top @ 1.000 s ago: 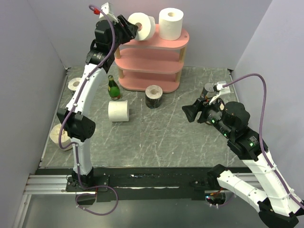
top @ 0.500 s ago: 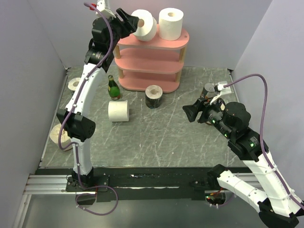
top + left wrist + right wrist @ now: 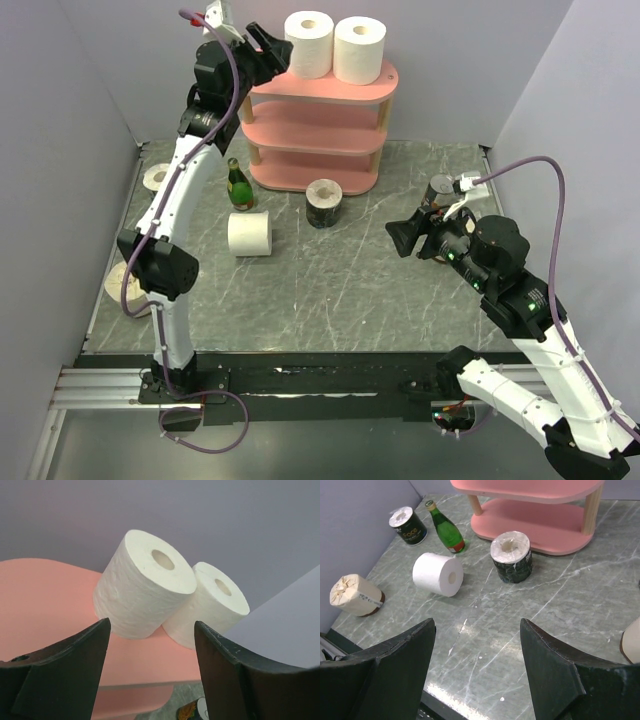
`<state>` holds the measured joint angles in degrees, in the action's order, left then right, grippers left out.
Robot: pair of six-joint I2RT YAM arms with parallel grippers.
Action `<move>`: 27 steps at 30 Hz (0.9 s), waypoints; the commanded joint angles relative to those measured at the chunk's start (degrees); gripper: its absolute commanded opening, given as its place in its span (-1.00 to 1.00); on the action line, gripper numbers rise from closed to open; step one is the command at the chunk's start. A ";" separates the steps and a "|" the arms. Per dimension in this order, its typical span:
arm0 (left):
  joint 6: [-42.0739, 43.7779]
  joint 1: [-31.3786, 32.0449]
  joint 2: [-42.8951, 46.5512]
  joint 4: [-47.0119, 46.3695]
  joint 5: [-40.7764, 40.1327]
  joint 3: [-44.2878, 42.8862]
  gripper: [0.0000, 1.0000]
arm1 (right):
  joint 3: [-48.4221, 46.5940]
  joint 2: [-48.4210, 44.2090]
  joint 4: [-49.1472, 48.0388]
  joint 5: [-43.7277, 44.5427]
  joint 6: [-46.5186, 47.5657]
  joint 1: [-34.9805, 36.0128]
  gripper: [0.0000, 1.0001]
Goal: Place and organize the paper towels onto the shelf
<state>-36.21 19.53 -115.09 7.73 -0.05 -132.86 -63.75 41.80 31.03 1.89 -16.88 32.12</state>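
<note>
Atop the shelf (image 3: pixel 381 82), two white paper towels (image 3: pixel 309 45) upright and touching, left gripper (image 3: pixel 272 48) released beside them, right gripper (image 3: pixel 401 238) spread empty over the table (image 3: pixel 330 290).

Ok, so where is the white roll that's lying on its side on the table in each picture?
Top external: the white roll is left of the middle, just below the green bottle.
Left wrist: not in it.
Right wrist: the roll is left of the middle, below the bottle.
Shared landmark: the pink shelf, which is also in the left wrist and right wrist views.
</note>
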 commanded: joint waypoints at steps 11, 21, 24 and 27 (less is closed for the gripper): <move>6.75 -0.37 31.57 16.88 -9.61 33.77 0.83 | 5.12 -5.06 -1.49 -1.27 2.12 0.31 0.58; 5.09 -9.76 51.28 15.05 5.82 71.58 0.93 | 11.36 -8.13 -4.13 -6.90 0.80 0.31 0.99; 3.34 -13.72 51.63 9.42 15.60 78.88 0.93 | 13.38 -9.28 -5.53 -6.11 0.89 0.31 0.99; 2.02 -14.52 50.76 5.74 17.54 82.58 0.93 | 13.91 -9.98 -5.71 -5.76 0.89 0.31 0.99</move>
<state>-32.03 5.80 -64.58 21.32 7.97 -52.75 -50.13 33.39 29.08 -3.73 -16.16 32.12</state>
